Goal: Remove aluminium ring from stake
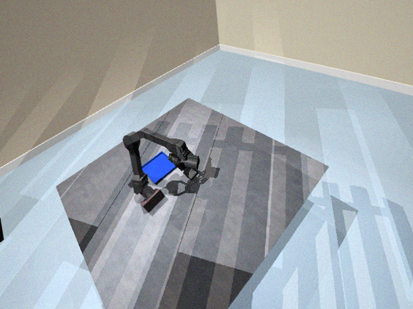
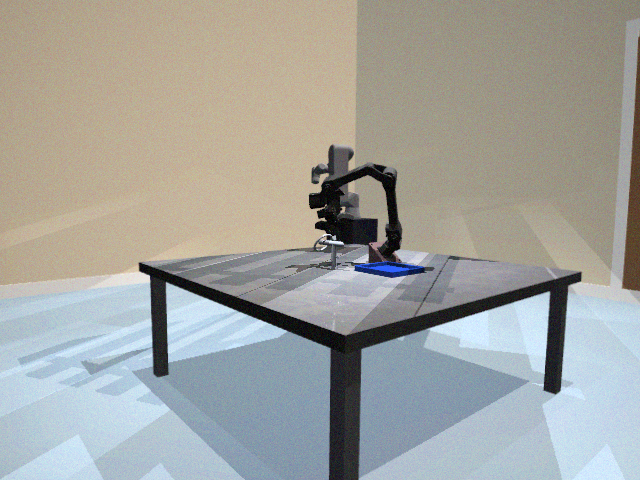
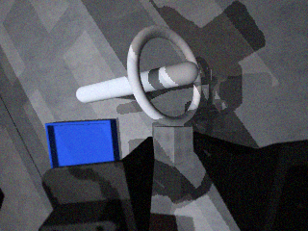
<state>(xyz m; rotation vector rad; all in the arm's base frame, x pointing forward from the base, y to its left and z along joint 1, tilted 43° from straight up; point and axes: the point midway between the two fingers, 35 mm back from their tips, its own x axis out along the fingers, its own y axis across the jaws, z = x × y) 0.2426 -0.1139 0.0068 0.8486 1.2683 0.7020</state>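
Our gripper (image 1: 196, 176) (image 2: 330, 236) (image 3: 171, 139) stood partly open, its fingers shut on the ring's tab (image 3: 173, 143). We had the ring (image 2: 315, 243) (image 3: 134, 72) upright around the cross-bar (image 2: 338, 243) (image 3: 103, 91), up at the top of the stake (image 2: 333, 259). In the wrist view, the blue tray (image 1: 159, 167) (image 2: 390, 269) (image 3: 84, 144) lay at the ring's eight o'clock.

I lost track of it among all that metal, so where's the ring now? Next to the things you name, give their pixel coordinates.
In the wrist view, the ring (image 2: 316, 242) (image 3: 133, 72) loops around the cross-bar (image 2: 338, 243) (image 3: 103, 89), above and right of the blue tray (image 1: 158, 168) (image 2: 388, 269) (image 3: 83, 143).
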